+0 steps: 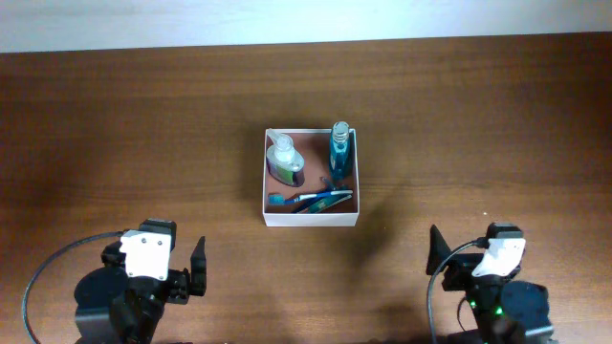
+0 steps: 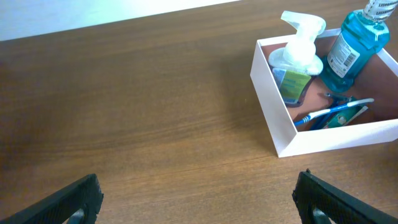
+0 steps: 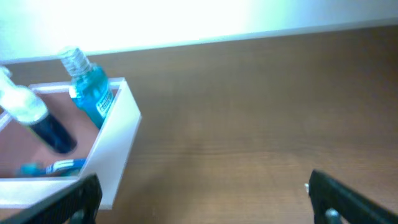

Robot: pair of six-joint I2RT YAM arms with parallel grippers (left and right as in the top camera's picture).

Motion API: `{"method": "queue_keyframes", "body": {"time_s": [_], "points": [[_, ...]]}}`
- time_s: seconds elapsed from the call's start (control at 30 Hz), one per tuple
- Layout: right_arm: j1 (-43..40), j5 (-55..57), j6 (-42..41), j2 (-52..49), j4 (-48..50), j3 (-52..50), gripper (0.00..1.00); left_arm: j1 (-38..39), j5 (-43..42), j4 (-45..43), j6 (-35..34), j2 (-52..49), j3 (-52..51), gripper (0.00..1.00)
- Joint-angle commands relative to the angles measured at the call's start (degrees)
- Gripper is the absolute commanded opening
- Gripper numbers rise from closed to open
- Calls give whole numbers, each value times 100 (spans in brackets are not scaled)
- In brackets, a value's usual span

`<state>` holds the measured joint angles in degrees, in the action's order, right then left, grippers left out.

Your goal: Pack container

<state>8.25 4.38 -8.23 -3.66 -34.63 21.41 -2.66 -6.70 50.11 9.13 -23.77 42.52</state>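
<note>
The container (image 1: 308, 218), a shallow white-walled box with a reddish-brown inside, stands in the middle of the wooden table. In it are a white pump bottle (image 1: 285, 161), a blue liquid bottle (image 1: 339, 151) standing upright, and blue toothbrushes (image 1: 311, 199) lying along the near wall. My left gripper (image 2: 198, 182) is open over bare wood, near the front left, with the container (image 2: 273, 115) ahead to its right. My right gripper (image 3: 204, 182) is open too, at the front right, the container (image 3: 115, 137) ahead to its left. Neither holds anything.
Brown wooden table (image 1: 459, 124) runs to a pale wall at the far edge. A black cable (image 1: 43, 277) loops beside the left arm base. Bare wood lies between both grippers and the box.
</note>
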Motion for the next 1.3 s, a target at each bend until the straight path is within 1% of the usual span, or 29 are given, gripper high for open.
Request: {"method": "queue_keyframes", "body": {"time_s": [0.0, 0.13, 0.27, 0.33, 0.4, 1.27], "points": [[28, -236, 256, 343, 603, -527, 99, -13, -13, 4, -72, 52, -28, 99], [31, -297, 627, 348, 1670, -1062, 99, -13, -13, 4, -72, 52, -28, 100], [-2, -319, 1010, 348, 2540, -1582, 99, -13, -13, 4, -72, 52, -28, 99], [-79, -481, 1143, 348, 2743, -1856, 99, -13, -13, 7, -72, 52, -28, 99], [-162, -638, 1099, 348, 2903, -2050, 99, -13, -13, 7, -72, 52, -28, 99], [-225, -632, 1099, 345, 2909, -2050, 99, -13, -13, 4, -72, 52, -28, 99]]}}
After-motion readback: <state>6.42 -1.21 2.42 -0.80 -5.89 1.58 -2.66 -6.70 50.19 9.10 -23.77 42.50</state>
